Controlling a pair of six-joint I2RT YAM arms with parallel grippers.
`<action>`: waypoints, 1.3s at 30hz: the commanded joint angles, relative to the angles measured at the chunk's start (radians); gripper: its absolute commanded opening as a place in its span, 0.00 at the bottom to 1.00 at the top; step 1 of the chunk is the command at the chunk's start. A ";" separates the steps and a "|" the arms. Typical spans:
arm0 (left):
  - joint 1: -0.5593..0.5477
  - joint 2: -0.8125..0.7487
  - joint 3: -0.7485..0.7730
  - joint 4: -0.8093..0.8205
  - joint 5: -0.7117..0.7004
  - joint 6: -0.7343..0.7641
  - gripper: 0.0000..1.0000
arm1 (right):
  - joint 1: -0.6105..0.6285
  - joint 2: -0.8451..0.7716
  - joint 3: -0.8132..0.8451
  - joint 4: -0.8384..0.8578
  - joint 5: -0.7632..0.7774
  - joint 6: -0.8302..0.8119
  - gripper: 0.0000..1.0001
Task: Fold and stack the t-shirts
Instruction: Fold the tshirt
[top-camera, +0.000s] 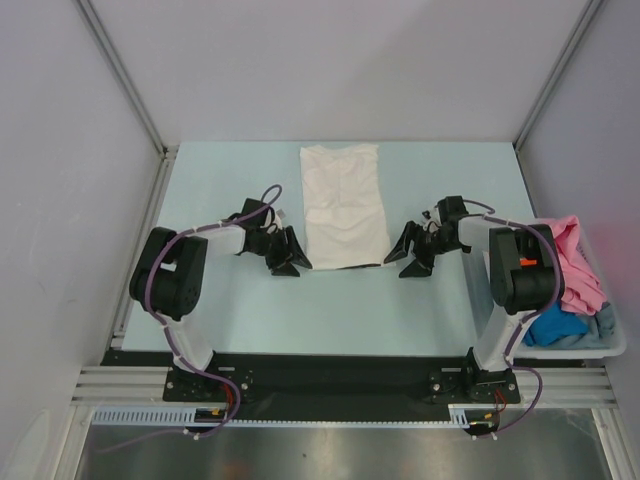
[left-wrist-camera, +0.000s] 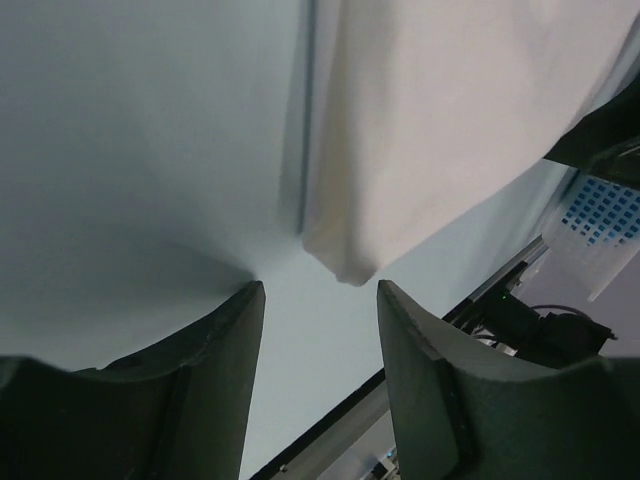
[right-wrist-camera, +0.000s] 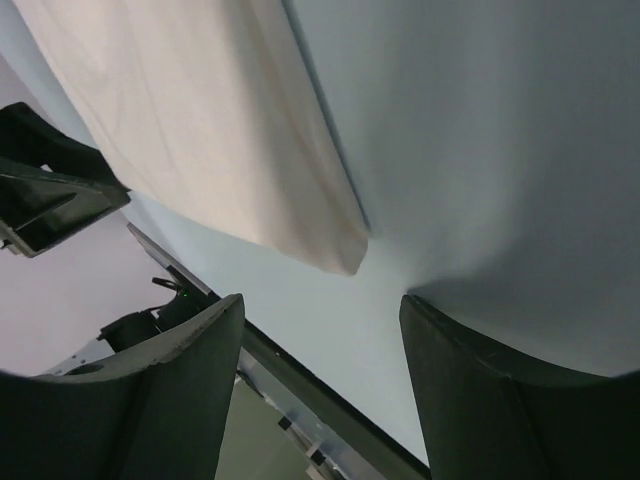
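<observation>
In the middle of the pale desk (top-camera: 230, 310) lies the white shirt (top-camera: 343, 205), folded into a long strip running near to far and lying flat. At the desk's right edge a bin (top-camera: 612, 345) holds a pink shirt (top-camera: 577, 262) heaped over a blue shirt (top-camera: 553, 325) and a grey-blue shirt (top-camera: 603, 322). The left claw (top-camera: 291, 262) sits low just beside the strip's near left corner, jaws apart and empty. The right claw (top-camera: 408, 262) mirrors it at the near right corner, also spread and holding nothing.

The left pincer (top-camera: 292, 265) and right pincer (top-camera: 406, 265) face each other, low, jaws spread, both empty.
</observation>
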 joint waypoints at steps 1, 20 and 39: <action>-0.002 -0.001 -0.046 0.119 0.010 -0.137 0.54 | 0.000 -0.011 -0.024 0.110 -0.028 0.018 0.70; -0.002 0.097 -0.060 0.092 -0.073 -0.203 0.55 | 0.000 0.069 -0.014 0.173 -0.002 0.076 0.56; -0.002 0.173 -0.088 0.130 -0.071 -0.219 0.12 | 0.001 0.101 -0.021 0.214 0.016 0.082 0.26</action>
